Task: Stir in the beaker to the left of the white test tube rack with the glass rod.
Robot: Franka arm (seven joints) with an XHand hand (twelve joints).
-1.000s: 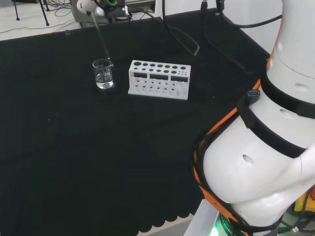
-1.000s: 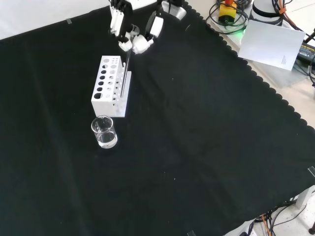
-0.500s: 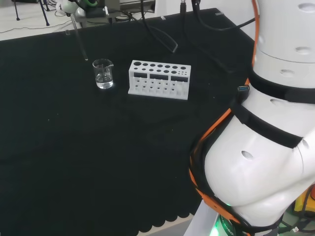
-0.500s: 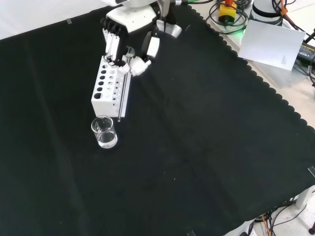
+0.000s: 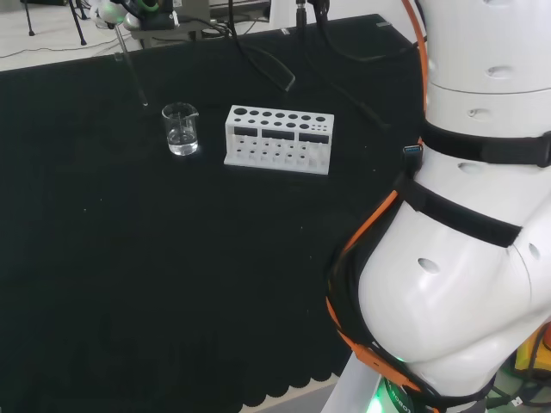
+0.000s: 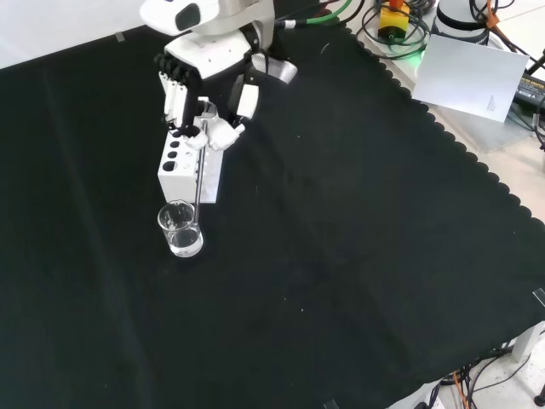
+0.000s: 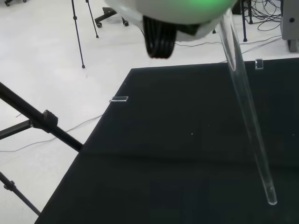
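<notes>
Clear glass rod [image 7: 246, 105], matt cloth [image 6: 341, 256]

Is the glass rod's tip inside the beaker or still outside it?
Outside. In the head view the thin clear glass rod ends left of the small clear glass beaker, its tip over bare cloth.

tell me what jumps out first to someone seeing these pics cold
The white test tube rack stands out brightest against the black cloth, with a small clear beaker holding a little clear liquid just in front of it in the front view. Hiding the rack's far end in that view, the hand pinches a glass rod that slants down toward the beaker. In the head view, the arm's big white links take up the right side.
</notes>
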